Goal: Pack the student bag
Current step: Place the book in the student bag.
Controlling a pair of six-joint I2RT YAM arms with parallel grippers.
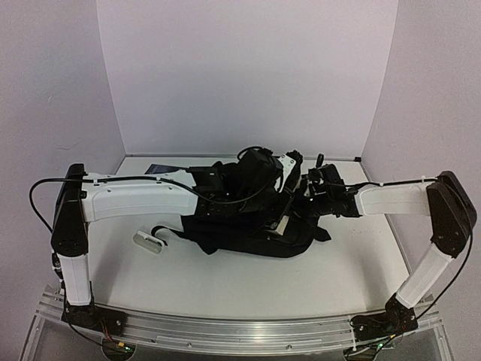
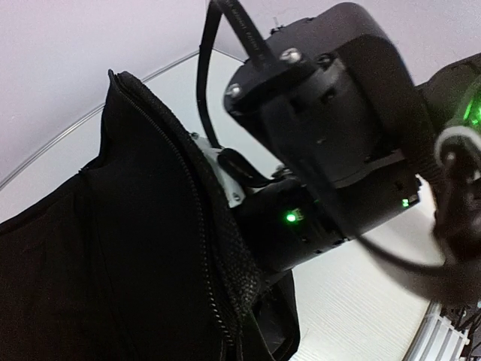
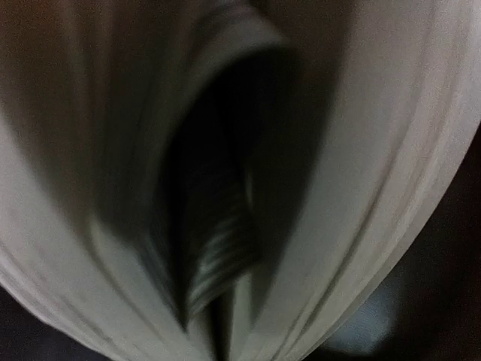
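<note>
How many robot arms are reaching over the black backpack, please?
2. The left arm comes in from the left, the right arm from the right; both end at the backpack. None seems hidden.

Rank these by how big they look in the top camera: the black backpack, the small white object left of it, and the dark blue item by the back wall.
1. black backpack, by far the largest.
2. white object and dark blue item: both small and alike; the blue one sits farther off, so unranked.
</note>
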